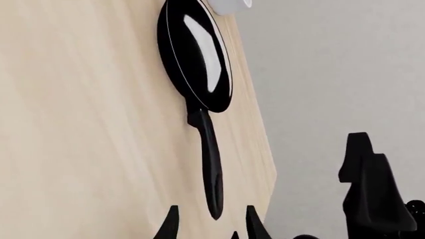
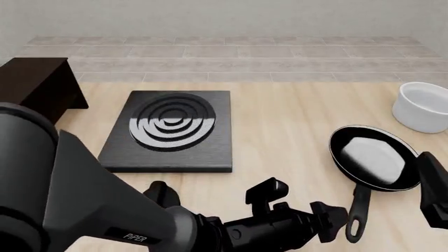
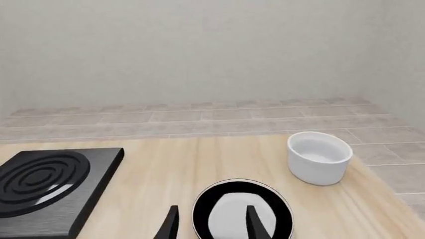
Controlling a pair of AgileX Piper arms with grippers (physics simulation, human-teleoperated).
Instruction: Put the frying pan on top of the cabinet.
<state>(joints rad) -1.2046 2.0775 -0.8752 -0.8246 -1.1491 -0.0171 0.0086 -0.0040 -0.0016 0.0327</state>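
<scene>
**Left gripper at pan handle, nothing grasped**

Nearest the front camera is the left arm (image 2: 84,210), a grey housing filling the lower left corner, reaching across toward the right. Its left gripper (image 2: 341,220) is spread; in the left wrist view both fingertips (image 1: 174,221) stand apart with the looped handle end between them, and whether they touch it cannot be told.

Far to that gripper's left, at the table's back corner, stands the cabinet (image 2: 35,84), dark and flat-topped. Between cabinet and gripper, farther out on the table (image 2: 280,121), lies the stove plate (image 2: 170,131) with concentric rings.

Directly ahead of the left gripper rests the frying pan (image 2: 371,157), flat on the wood, handle pointing back to the gripper. Beyond the pan's far side, close by but apart, sits the white bowl (image 2: 422,106).

The right gripper (image 3: 211,224) is released, fingers parted, holding nothing, with the pan ahead of it and the bowl beyond.
</scene>
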